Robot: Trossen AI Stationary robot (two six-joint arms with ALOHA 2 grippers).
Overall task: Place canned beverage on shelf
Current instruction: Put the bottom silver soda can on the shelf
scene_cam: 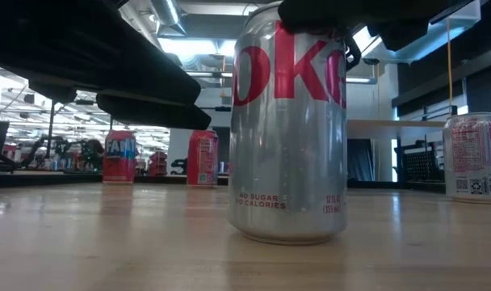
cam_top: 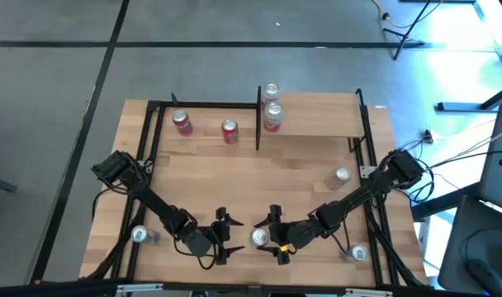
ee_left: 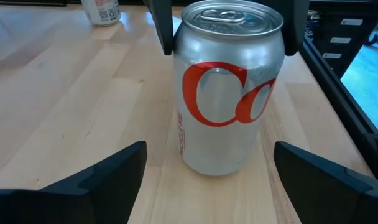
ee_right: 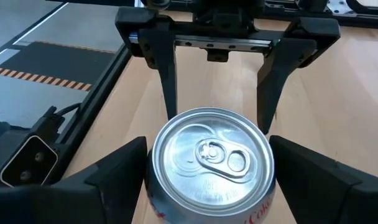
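Note:
A silver Diet Coke can stands upright on its base on the tabletop near the front edge. It fills the low view. My right gripper reaches it from the table's right, with one finger on each side of it. My left gripper faces the can from the table's left, open and empty, with its fingertips just short of the can. The shelf, a raised light-wood board between black posts, is at the far right. It carries two cans at its left end. My right gripper holds its two fingers open around the can, on opposite sides of the can's upper wall, just below the rim. The fingers come level from the table's right. The can stays upright with its base on the table.
Two red cans stand at the far left. A silver can stands at mid right. Further cans stand at the front left and front right. A black frame post stands at the shelf's left end.

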